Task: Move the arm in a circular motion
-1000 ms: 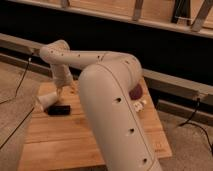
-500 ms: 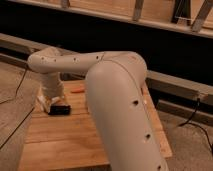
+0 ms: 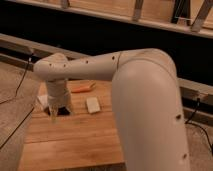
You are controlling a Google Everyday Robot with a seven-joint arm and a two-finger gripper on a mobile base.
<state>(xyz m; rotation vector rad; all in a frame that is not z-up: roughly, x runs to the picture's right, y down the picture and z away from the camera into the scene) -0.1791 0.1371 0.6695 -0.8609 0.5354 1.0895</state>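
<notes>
The arm (image 3: 145, 105) is a very large glossy cream-white jointed arm. Its thick elbow fills the right half of the camera view. Its forearm (image 3: 87, 67), with small dark holes, reaches left to a rounded wrist (image 3: 54, 72). The small pronged gripper (image 3: 59, 113) hangs down from the wrist, well above the left part of a wooden table (image 3: 75, 140). It hovers over a small black object (image 3: 63, 110) that it partly hides.
On the table lie an orange item (image 3: 82, 88), a small white block (image 3: 93, 105) and a pale item (image 3: 42, 100) at the left edge. Cables (image 3: 20, 82) run over the floor to the left. A dark wall with rails (image 3: 100, 30) stands behind.
The wrist and gripper have swung from the far left back to the right, over the black object. The elbow has moved to the right and looms larger.
</notes>
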